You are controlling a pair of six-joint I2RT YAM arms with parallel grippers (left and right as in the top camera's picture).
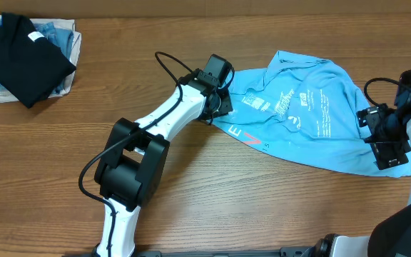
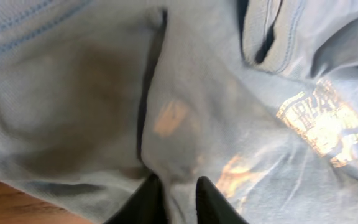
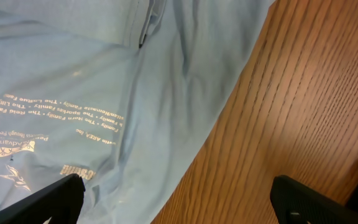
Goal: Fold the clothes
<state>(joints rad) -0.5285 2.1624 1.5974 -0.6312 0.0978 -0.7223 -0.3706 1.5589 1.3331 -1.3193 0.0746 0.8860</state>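
Within left gripper (image 2: 178,185), seemingly a pinched t-shirt (image 2: 229,112) fold, invisible overhead.

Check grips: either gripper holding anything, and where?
Left gripper pinches a fold of the t-shirt at its left end; right gripper open, holding nothing.

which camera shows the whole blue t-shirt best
Overhead: the whole t-shirt lies crumpled on the table, both ends in frame. The left wrist view shows only a blurred close-up fold between its jaws; the right wrist view shows one edge with printed lines.
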